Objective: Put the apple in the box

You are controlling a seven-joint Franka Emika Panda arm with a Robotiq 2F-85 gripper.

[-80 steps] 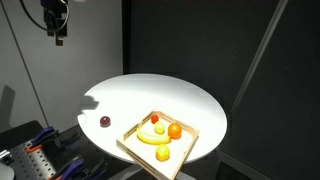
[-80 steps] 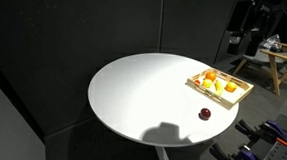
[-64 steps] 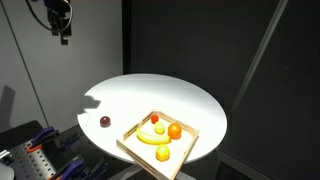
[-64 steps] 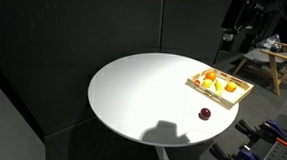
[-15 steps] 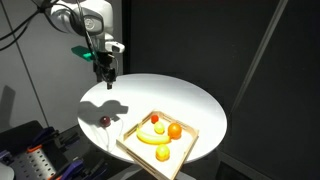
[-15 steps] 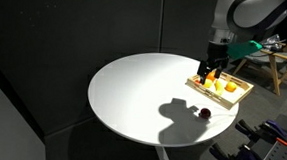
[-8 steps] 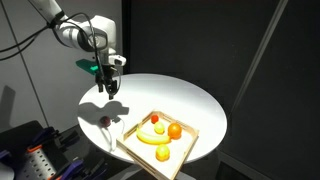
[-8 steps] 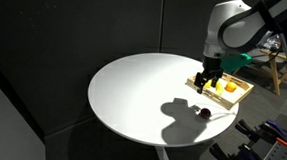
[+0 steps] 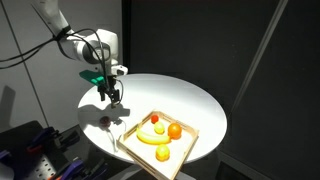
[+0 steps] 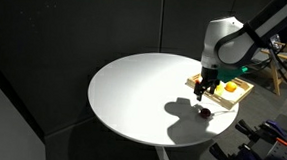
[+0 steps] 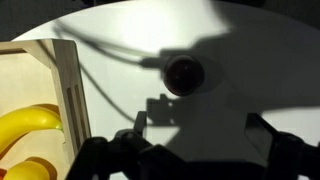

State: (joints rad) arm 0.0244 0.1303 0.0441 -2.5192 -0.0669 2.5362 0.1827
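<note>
hovering over apple (image 11: 183, 73) beside box (image 11: 66, 85), fingers (image 11: 100, 160) spread

We count one round white counter (image 9: 195, 100) and one wooden box (image 11: 68, 88). There is one dark apple (image 9: 104, 122), the only fruit outside the box. Inside the box we count one orange ball (image 9: 175, 130) and one small red-orange fruit (image 9: 155, 119). We also see one curved banana (image 9: 149, 138) and at least one more yellow piece (image 9: 163, 153); we cannot tell the exact number of yellow pieces. We count one arm (image 9: 95, 47), and it carries one hand (image 9: 114, 98).
</note>
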